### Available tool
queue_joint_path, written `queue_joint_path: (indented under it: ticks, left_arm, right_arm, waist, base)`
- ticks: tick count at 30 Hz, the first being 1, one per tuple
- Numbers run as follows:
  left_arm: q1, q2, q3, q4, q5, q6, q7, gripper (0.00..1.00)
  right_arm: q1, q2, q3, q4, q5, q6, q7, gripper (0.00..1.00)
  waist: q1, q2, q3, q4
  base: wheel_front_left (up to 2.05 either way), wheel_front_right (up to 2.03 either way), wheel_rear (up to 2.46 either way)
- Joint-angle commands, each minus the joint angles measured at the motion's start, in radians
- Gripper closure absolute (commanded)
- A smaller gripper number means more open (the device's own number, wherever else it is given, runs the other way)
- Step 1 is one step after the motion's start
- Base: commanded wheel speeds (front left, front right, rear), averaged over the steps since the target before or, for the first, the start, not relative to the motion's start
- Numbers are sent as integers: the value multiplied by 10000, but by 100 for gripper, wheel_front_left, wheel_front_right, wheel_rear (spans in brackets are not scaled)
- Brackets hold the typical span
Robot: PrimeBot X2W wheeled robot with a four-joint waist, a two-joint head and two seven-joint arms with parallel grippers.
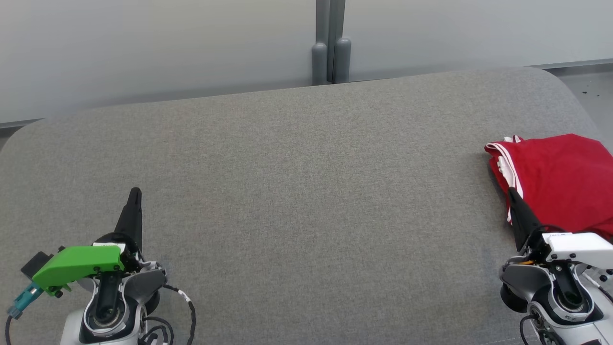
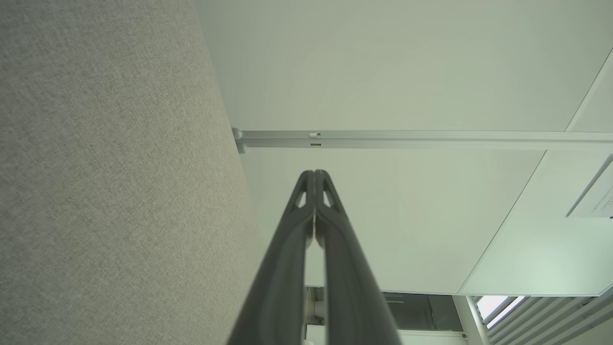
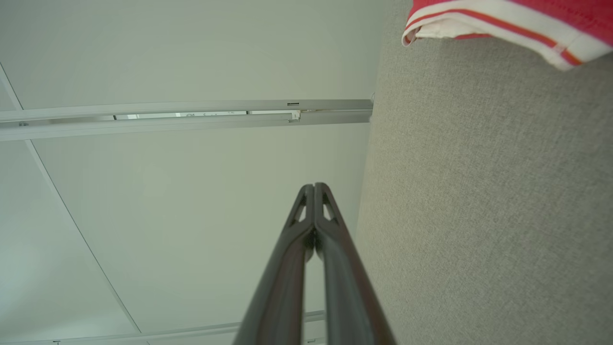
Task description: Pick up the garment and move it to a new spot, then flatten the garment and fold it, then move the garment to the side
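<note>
A red garment (image 1: 560, 177) with white trim lies folded at the far right of the grey fabric surface (image 1: 306, 191); its striped hem (image 3: 498, 19) shows at the top of the right wrist view. My right gripper (image 1: 513, 194) is shut and empty, its tip in front of the garment's left edge in the head view; whether it touches the cloth is unclear. Near the lower left, my left gripper (image 1: 136, 192) is also shut with nothing in it, far from the garment. Both wrist views show the fingers (image 2: 314, 173) pressed together, tips (image 3: 314, 186) meeting.
Behind the surface stands a pale partition wall (image 1: 158, 43) with a grey post (image 1: 330, 43) at its middle. The surface's rounded right corner (image 1: 560, 81) drops to a floor strip (image 1: 594, 91). Cables (image 1: 187, 306) hang by my left wrist.
</note>
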Motion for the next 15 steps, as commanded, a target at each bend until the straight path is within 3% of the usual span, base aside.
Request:
queue_joint_path:
  ticks: [1,15]
  left_arm:
    - [-59,-5,50,7,32,-36,5,100]
    - [-57,-7,54,2,37,-34,9,100]
  right_arm:
    - [-89,-60,30,-35,65,7,-69,100]
    - [-97,-170,164,-89,168,6,-172,100]
  waist:
    - [0,0,0,0]
    - [0,0,2,1]
  base:
    - [0,0,0]
    - [0,0,0]
